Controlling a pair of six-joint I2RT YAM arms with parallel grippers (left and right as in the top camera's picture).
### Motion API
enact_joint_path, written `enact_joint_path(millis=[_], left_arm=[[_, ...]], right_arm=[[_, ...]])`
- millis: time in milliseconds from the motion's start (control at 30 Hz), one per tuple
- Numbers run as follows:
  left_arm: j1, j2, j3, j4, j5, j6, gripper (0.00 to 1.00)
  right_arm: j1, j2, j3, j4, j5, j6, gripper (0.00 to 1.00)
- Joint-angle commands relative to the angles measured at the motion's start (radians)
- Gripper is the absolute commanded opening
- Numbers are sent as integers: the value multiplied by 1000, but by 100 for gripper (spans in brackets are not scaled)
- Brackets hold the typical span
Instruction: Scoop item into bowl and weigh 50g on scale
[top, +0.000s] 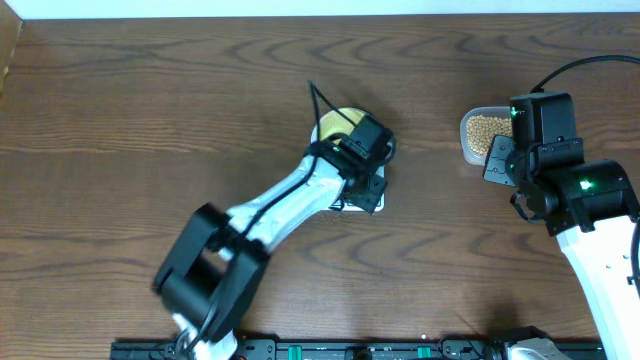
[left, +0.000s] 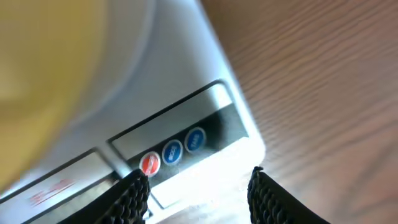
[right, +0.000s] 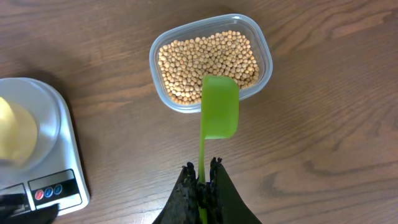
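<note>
Status, as you find it:
- The bowl (right: 12, 134) sits on the scale (right: 62, 146), with no beans visible in it.
- The beans (right: 208, 59) are heaped in the clear tub (right: 264, 46), well apart from the scale.
- The right gripper (right: 200, 174) is clamped on the green scoop (right: 219, 106), which is over the tub.
- The left gripper (left: 199, 193) is half-spread and empty, at the scale's buttons (left: 173, 152).
- You have scooping and weighing left to do.

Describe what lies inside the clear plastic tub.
Tan beans fill the tub wall to wall. The green scoop over its near edge covers a few beans, and the beans hide the tub's floor.
</note>
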Motion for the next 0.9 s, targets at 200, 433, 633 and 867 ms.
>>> enact_joint_path(millis=[200,433,633,867], left_arm=[[5,-277,15,-29,-193,-45,54],[72,-349,15,-114,-259,-97,54],[100,-468,16,-213,-257,-97,55],[100,-639,19,-362,-209,-88,55]], right_arm=[[-6,-2,28,-5,16,-6,1],[-6,-2,28,-29,30,-15,1],[-6,-2,28,-61,94,-14,1],[-51,0,28,-63,113,-14,1]])
